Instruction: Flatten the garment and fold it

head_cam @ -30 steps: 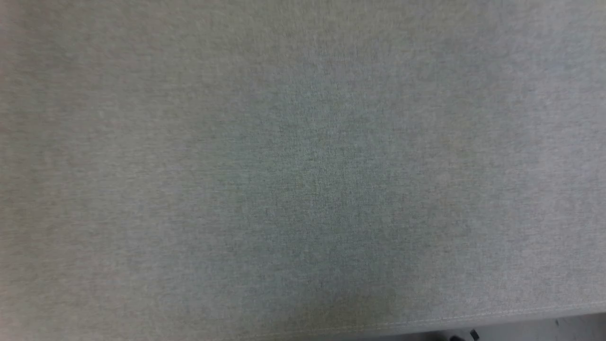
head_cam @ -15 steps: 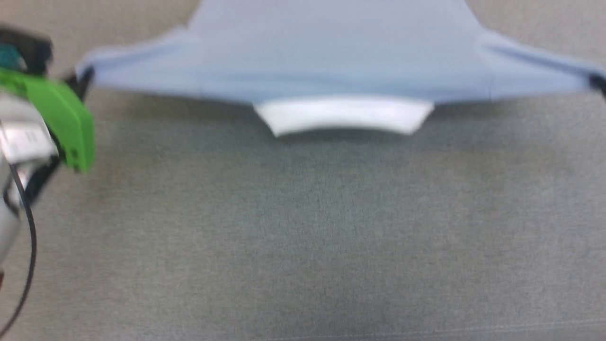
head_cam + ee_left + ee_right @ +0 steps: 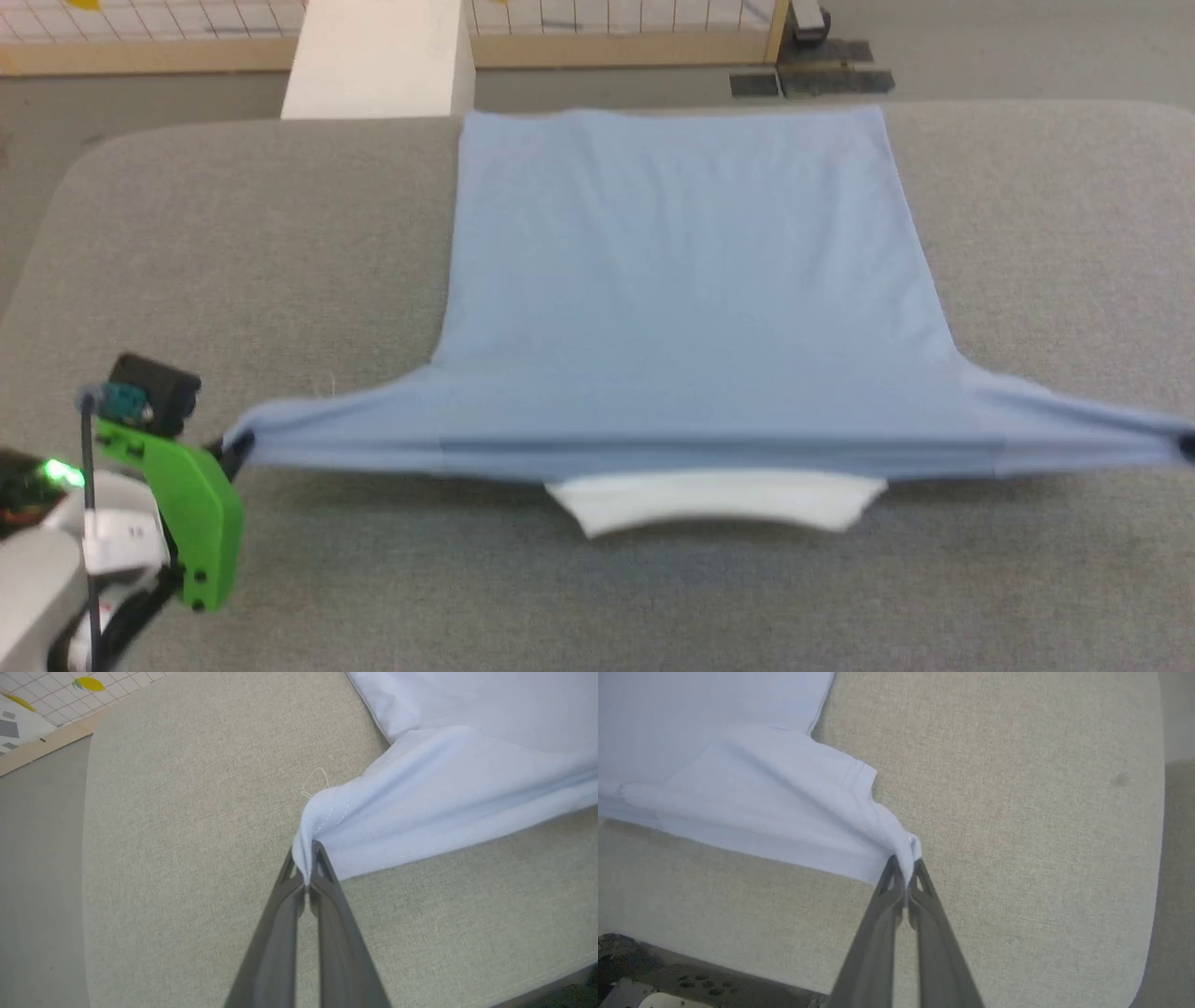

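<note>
The garment (image 3: 681, 308), a light blue short-sleeved polo, lies stretched on the grey table (image 3: 261, 261), hem at the far edge, white collar (image 3: 714, 499) toward me. My left gripper (image 3: 233, 451) is shut on the left sleeve's tip (image 3: 306, 851), pinched between both fingers. My right gripper (image 3: 1187, 448), at the frame's right edge, is shut on the right sleeve's tip (image 3: 908, 854). Both sleeves are pulled taut outward and lifted a little off the table. The chest side faces down, hidden.
A white post (image 3: 378, 58) stands beyond the table's far edge, with a wooden-framed grid panel (image 3: 616, 37) and grey floor behind. Rounded table corners lie at far left (image 3: 93, 742) and right (image 3: 1155, 812). Bare table surface surrounds the garment.
The head camera has tilted up: from bare table cloth, to collar and sleeves, to the whole garment and the room beyond. The garment stays held by both sleeves.
</note>
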Tool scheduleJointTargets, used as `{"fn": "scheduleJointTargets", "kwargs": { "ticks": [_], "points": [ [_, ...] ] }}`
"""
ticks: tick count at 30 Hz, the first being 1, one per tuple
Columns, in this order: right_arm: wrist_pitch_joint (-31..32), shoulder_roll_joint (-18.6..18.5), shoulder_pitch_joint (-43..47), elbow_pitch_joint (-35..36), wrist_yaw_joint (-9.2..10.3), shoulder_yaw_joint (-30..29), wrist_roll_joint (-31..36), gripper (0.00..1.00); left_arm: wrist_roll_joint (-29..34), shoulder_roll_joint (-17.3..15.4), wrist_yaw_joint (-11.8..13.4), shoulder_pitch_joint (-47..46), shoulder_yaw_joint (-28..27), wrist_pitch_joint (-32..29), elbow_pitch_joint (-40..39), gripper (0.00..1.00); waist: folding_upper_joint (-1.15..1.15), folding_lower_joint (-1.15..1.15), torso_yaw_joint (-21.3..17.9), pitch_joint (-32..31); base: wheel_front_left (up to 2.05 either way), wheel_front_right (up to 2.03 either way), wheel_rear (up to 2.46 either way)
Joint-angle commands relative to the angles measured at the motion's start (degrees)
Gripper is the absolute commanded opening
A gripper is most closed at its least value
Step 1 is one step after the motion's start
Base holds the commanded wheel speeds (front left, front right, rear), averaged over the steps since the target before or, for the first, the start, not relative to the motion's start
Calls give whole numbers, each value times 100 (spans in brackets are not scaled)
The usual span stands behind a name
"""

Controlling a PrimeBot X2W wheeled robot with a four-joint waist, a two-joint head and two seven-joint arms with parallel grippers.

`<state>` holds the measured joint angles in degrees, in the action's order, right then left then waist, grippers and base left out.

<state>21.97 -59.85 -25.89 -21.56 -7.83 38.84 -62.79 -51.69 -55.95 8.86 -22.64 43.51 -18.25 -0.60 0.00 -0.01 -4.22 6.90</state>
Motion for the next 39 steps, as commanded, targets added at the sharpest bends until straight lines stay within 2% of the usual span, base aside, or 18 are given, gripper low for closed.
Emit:
{"fn": "scheduleJointTargets", "kwargs": {
  "ticks": [1,5,9,15,16,17,24,31,34,39],
  "points": [
    [77,-231,232,-50,34,-78,16,0,-29,-215,162,191,-39,6,25,0,0,1,81,-146,0,0,0],
    [235,-422,850,128,34,-182,164,0,-177,-275,359,633,8,105,-211,0,0,1,119,-168,0,0,0],
    [336,-303,1324,174,34,-420,203,0,-234,-151,502,918,142,128,-415,0,0,1,163,-131,0,0,0],
    [293,98,1654,148,34,-929,485,0,-209,202,608,1057,389,47,-561,0,0,1,259,14,0,0,0],
    [261,167,1668,172,34,-1051,540,47,-203,259,626,1052,423,14,-591,0,0,1,283,47,0,0,0],
    [246,237,1671,201,34,-1178,591,100,-194,307,634,1040,457,-21,-636,0,0,1,310,87,0,0,0],
    [261,416,1444,976,34,-1962,873,100,-250,476,790,853,323,-26,-1105,0,0,1,548,383,0,0,0],
    [1027,780,602,1684,34,-2661,1202,100,-58,383,998,606,250,-168,-1932,0,0,1,866,962,0,0,0],
    [1425,1004,46,1626,34,-2787,1457,100,56,397,1077,509,257,-212,-2246,0,0,1,1053,1288,0,0,0],
    [2244,1296,-1067,1096,34,-2930,1900,100,330,440,1212,352,291,-236,-2694,0,0,1,1444,1921,0,0,0]
  ]
}}
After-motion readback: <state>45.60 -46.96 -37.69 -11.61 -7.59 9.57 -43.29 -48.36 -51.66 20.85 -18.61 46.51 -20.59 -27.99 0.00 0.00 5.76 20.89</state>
